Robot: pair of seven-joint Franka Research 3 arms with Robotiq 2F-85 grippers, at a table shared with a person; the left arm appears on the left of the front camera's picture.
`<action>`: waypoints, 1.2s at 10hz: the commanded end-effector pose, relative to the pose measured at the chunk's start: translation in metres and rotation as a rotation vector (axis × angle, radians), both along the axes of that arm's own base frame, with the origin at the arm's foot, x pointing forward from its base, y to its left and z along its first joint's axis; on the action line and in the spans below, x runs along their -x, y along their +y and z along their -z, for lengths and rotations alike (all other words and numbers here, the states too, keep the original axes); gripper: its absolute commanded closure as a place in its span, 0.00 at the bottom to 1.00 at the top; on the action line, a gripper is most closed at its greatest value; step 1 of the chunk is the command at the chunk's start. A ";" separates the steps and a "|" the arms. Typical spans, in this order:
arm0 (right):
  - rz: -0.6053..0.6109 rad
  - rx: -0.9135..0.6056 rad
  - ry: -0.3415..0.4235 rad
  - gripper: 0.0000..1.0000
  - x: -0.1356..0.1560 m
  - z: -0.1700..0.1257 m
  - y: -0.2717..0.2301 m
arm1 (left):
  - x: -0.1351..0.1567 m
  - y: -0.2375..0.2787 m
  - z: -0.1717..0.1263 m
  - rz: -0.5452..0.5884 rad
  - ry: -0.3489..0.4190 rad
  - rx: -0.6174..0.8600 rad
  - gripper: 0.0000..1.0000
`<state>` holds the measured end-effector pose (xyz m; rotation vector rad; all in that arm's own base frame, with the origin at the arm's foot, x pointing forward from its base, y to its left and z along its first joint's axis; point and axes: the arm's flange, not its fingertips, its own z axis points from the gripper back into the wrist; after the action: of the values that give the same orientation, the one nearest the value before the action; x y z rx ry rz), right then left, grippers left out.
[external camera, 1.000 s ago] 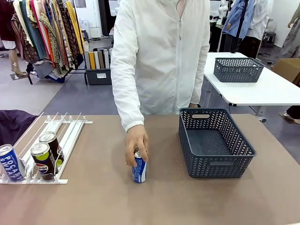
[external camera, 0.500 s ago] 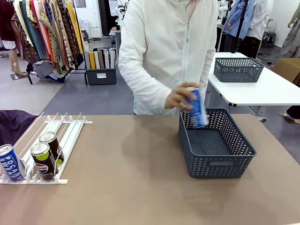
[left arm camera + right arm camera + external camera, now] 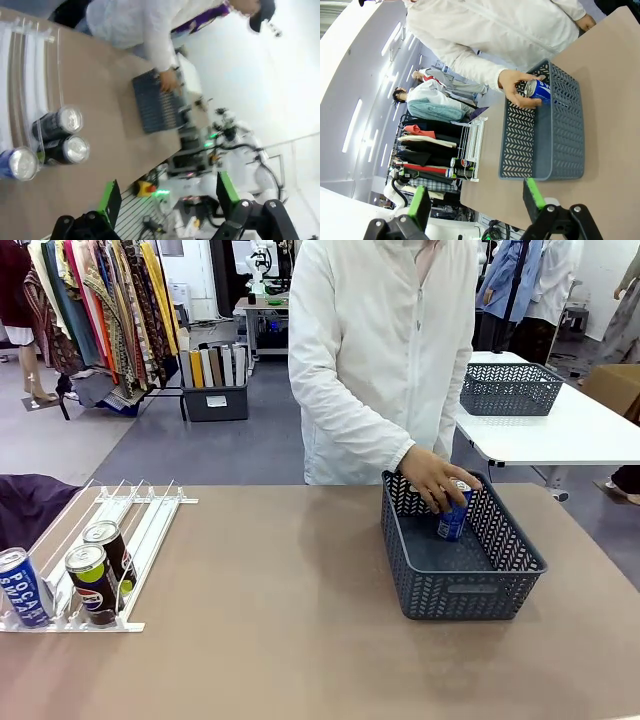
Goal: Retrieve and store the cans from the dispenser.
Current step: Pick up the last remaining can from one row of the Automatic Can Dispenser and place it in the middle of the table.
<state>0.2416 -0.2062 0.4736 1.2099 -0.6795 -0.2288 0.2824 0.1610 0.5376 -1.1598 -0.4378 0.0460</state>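
Dispenser (image 3: 150, 525) lanes are seen at the left edge of the front frame, laid on the brown worktop (image 3: 280, 660). The dark grey basket (image 3: 470, 600) is set right of centre, well apart from them. The storing step is judged to be in hand. A blue can (image 3: 452, 518) is held inside the far part of the basket by the person's hand (image 3: 432, 478), which is wrapped round its top.

Three cans are kept at the white front stoppers (image 3: 70, 626) at lower left. A blue-and-white can (image 3: 20, 590) lies in the outermost lane, and a front black can (image 3: 90, 585) and a rear black can (image 3: 110, 545) lie one behind the other in the next lane. The left gripper (image 3: 167, 195) and the right gripper (image 3: 476, 199) are both spread wide and empty, well clear of the cans.

The next move is judged to call for a reach to the front of the rack. A can would have to be taken around its body and lifted clear of the stopper and the thin rails (image 3: 75, 510) without its neighbours being knocked.

"POCARI SWEAT" is read on the blue-and-white can. A Pepsi roundel is made out on the front black can; its finer print is too small to be read.
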 end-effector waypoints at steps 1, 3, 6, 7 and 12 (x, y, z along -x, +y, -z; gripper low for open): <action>0.004 -0.008 -0.039 0.00 -0.004 -0.003 0.000 | 0.002 -0.032 -0.003 0.067 0.069 -0.490 0.00; 0.004 -0.008 -0.039 0.00 -0.004 -0.003 0.000 | -0.002 -0.066 0.019 0.201 0.173 -0.926 0.00; 0.004 -0.008 -0.039 0.00 -0.004 -0.003 0.000 | -0.016 -0.079 0.029 0.032 0.190 -1.128 0.00; 0.004 -0.008 -0.039 0.00 -0.004 -0.003 0.000 | -0.019 -0.083 0.027 0.005 0.086 -1.123 0.00; 0.004 -0.008 -0.039 0.00 -0.004 -0.003 0.000 | -0.017 -0.080 0.022 0.048 0.153 -1.011 0.00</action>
<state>0.2416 -0.2063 0.4740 1.2096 -0.6797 -0.2280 0.3014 0.0815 0.5104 -0.1743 -0.2395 -0.1353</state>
